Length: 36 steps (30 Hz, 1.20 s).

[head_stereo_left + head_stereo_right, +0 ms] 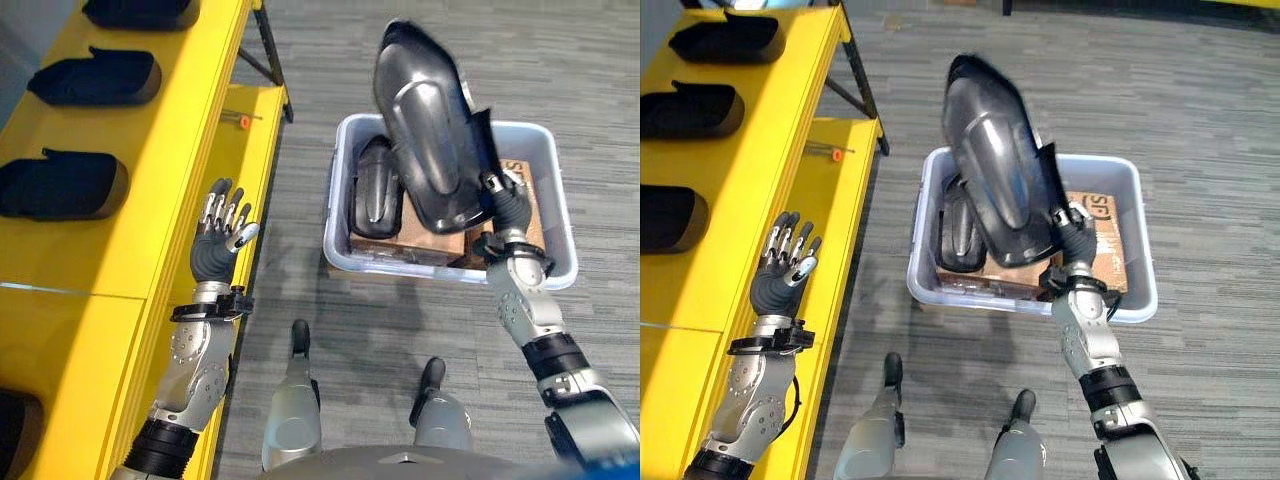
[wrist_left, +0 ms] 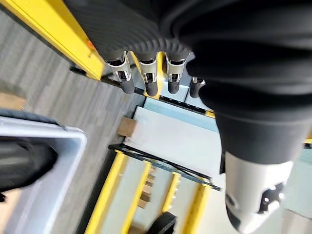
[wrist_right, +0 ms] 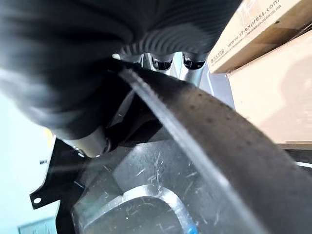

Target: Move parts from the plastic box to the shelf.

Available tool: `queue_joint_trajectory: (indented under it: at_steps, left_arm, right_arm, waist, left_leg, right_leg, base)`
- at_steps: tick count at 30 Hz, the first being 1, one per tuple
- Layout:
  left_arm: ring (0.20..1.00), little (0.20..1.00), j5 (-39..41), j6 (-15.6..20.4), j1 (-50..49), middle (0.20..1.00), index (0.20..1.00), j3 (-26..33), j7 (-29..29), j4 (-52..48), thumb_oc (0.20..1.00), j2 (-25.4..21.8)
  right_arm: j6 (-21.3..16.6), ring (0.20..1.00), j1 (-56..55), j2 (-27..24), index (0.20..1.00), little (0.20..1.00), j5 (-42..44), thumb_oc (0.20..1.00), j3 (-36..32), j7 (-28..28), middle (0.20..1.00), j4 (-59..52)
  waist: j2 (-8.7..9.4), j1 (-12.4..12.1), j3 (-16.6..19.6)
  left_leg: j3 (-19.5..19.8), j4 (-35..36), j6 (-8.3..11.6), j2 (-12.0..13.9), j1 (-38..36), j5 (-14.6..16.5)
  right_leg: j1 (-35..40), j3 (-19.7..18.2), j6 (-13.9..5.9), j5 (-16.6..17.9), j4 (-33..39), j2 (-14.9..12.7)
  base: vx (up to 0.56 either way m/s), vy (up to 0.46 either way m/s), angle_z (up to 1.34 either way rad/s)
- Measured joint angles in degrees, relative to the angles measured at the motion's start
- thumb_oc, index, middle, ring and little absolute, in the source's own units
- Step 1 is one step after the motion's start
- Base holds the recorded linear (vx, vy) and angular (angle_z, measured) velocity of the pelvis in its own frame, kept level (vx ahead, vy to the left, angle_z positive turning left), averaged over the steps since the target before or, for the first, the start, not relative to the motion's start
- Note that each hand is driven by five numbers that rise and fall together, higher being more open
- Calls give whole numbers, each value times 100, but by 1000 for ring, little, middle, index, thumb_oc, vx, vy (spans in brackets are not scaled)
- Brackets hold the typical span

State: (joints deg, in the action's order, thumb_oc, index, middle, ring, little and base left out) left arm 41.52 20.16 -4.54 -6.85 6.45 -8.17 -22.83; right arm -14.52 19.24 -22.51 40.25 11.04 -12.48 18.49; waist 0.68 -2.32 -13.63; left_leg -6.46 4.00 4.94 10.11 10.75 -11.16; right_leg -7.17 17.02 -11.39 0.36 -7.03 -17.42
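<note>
**Left eye view: big part up, held by one edge**

Left eye view has the large glossy dark-grey moulded shell part [image 1: 428, 135] raised over the pale plastic box [image 1: 545, 150], my right hand [image 1: 503, 203] clamped on its 5 o'clock edge. I judge that hold could let it swing or slip. At 9 o'clock, my left hand [image 1: 222, 232] waits spread beside the yellow shelf [image 1: 175, 120].
</note>
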Motion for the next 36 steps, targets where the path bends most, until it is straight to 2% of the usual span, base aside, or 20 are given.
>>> queue_joint_trajectory:
  at_steps: [6,8,9,10,11,12,13,14,15,16,17,19,24,28,29,31,32,33,34,36]
  left_arm:
    - [1000,1000,12,-202,-234,1000,1000,16,-38,51,1000,339]
    - [1000,1000,18,-233,-555,1000,1000,73,-105,29,1000,421]
    - [1000,1000,36,-259,-721,1000,1000,170,-142,-143,1000,521]
    - [1000,1000,79,-245,-1076,1000,1000,307,-135,-317,1000,819]
    - [1000,1000,112,-257,-1191,1000,1000,367,-113,-311,1000,806]
    - [1000,1000,127,-302,-1169,1000,1000,371,-109,-290,1000,548]
    - [1000,1000,143,-350,-1031,1000,1000,316,-124,-120,1000,362]
    - [1000,1000,187,-352,-914,1000,1000,231,-147,-118,1000,482]
    - [1000,1000,202,-344,-821,1000,1000,230,-158,-43,1000,602]
    - [1000,1000,245,-343,-812,1000,1000,230,-153,-24,1000,591]
    - [1000,1000,245,-383,-572,1000,1000,178,-158,60,1000,543]
    - [1000,1000,238,-498,182,1000,1000,-141,-248,96,1000,327]
    - [1000,1000,238,-494,-215,1000,1000,72,-239,166,1000,172]
    - [1000,1000,168,-491,-219,1000,1000,190,-235,171,1000,196]
    - [1000,1000,124,-483,-188,1000,1000,274,-234,242,1000,229]
    - [1000,1000,32,-470,-164,1000,1000,352,-235,370,1000,224]
    - [1000,1000,1,-431,-155,1000,1000,394,-229,451,1000,221]
    - [1000,1000,-7,-447,-124,1000,1000,494,-219,559,1000,192]
    - [1000,1000,-22,-453,-79,1000,1000,523,-224,563,1000,138]
    - [1000,1000,-142,-458,-120,1000,1000,460,-249,495,1000,270]
  right_arm:
    - [77,200,31,-26,200,200,351,200,434,411,200,-537]
    - [167,200,197,-140,200,200,377,200,625,556,200,-682]
    - [238,200,429,-500,200,200,524,200,897,504,200,-864]
    - [247,200,884,-1206,200,200,555,200,1129,616,200,-1149]
    - [247,200,1021,-1247,200,200,552,200,1103,669,200,-1139]
    - [250,200,968,-1042,200,200,571,200,935,678,200,-1145]
    - [253,200,896,-930,200,200,574,200,898,686,200,-1275]
    - [247,200,514,-1042,200,200,562,200,815,769,200,-1469]
    - [179,200,4,-891,200,200,556,200,639,806,200,-1683]
    - [166,200,-526,-386,200,200,559,200,533,853,200,-1742]
    - [180,200,-840,196,200,200,592,200,479,762,200,-1747]
    - [208,200,-1232,408,200,200,781,200,293,738,200,-1709]
    - [204,200,-1022,439,200,200,776,200,250,741,200,-1744]
    - [174,200,-1045,572,200,200,755,200,1,736,200,-1795]
    - [176,200,-1213,570,200,200,737,200,-29,771,200,-1870]
    - [149,200,-1784,641,200,200,738,200,-207,814,200,-2188]
    - [163,200,-1960,639,200,200,739,200,-191,823,200,-2199]
    - [175,200,-1996,678,200,200,742,200,-137,921,200,-2201]
    - [176,200,-2105,682,200,200,742,200,-128,964,200,-2196]
    - [165,200,-2195,611,200,200,747,200,-170,1032,200,-2194]
  waist:
    - [-5,-56,162]
    - [-110,-317,190]
    - [-229,-376,169]
    - [-565,-536,39]
    - [-591,-751,-14]
    - [-312,-866,-125]
    - [-165,-1020,-242]
    - [-196,-1002,-282]
    - [-181,-948,-290]
    - [1,-969,-284]
    - [-132,-761,-277]
    - [4,-508,-425]
    - [19,-777,-449]
    - [88,-810,-432]
    - [91,-772,-432]
    - [124,-545,-352]
    - [169,-468,-321]
    - [143,-183,-327]
    - [173,-3,-350]
    - [262,157,-314]
  left_leg:
    - [97,-26,22,215,-383,44]
    - [453,-169,-1,392,-195,37]
    - [722,-426,213,496,96,-60]
    - [1225,-143,38,704,232,-295]
    - [1243,-1,-619,704,283,-46]
    - [1052,-92,-535,627,449,1068]
    - [722,-913,-1057,286,630,625]
    - [285,-2103,-1296,146,613,786]
    - [-88,-3095,-653,144,654,1298]
    - [-90,-3896,-251,46,542,1740]
    - [-128,-2941,-9,26,-12,2243]
    - [-70,-3081,-359,-627,171,2230]
    - [-42,-3236,-577,-990,487,2327]
    - [89,-3309,-872,-1470,596,2314]
    - [122,-3328,-1068,-1652,581,2360]
    - [149,-3180,-996,-1752,492,2249]
    - [292,-2944,-1326,-1873,383,2100]
    - [697,-2560,-1305,-1899,260,1848]
    - [851,-2043,-1189,-1863,13,1523]
    - [871,-1568,-1060,-1947,-328,1386]
  right_leg:
    - [179,1,125,-430,-633,129]
    - [24,201,302,-711,-1156,295]
    - [-100,295,418,-865,-1360,418]
    - [-93,554,585,-1167,-1626,702]
    - [-145,561,748,-1302,-1827,735]
    - [-155,782,880,-1369,-1779,528]
    - [-72,1116,1164,-1405,-1934,301]
    - [158,1500,1282,-1499,-2008,-29]
    - [383,1809,1100,-1473,-1976,-120]
    - [415,1871,1023,-1471,-1977,-275]
    - [333,1971,803,-1327,-2061,-360]
    - [463,1752,627,-1149,-2234,-1005]
    - [552,1780,413,-645,-1673,-1158]
    - [870,2150,225,-473,-1733,-1630]
    - [827,1875,295,-311,-1955,-1725]
    - [627,898,432,-87,-2625,-1854]
    - [275,205,431,-219,-2871,-1575]
    - [-71,-1317,328,-755,-3017,-428]
    - [-328,-1761,418,-1116,-3123,271]
    - [-831,-1616,502,-1271,-3070,986]
  base:
    - [-52,-142,6]
    - [-223,-349,41]
    - [-136,-161,101]
    - [-106,-94,132]
    - [-210,-116,193]
    - [-123,-99,189]
    - [-166,-86,224]
    - [-13,22,208]
    - [-9,113,167]
    - [107,399,148]
    - [104,444,169]
    - [67,424,152]
    - [63,255,26]
    - [138,242,77]
    - [134,307,90]
    - [99,263,108]
    - [112,128,79]
    - [121,85,78]
    - [139,63,87]
    - [148,36,28]
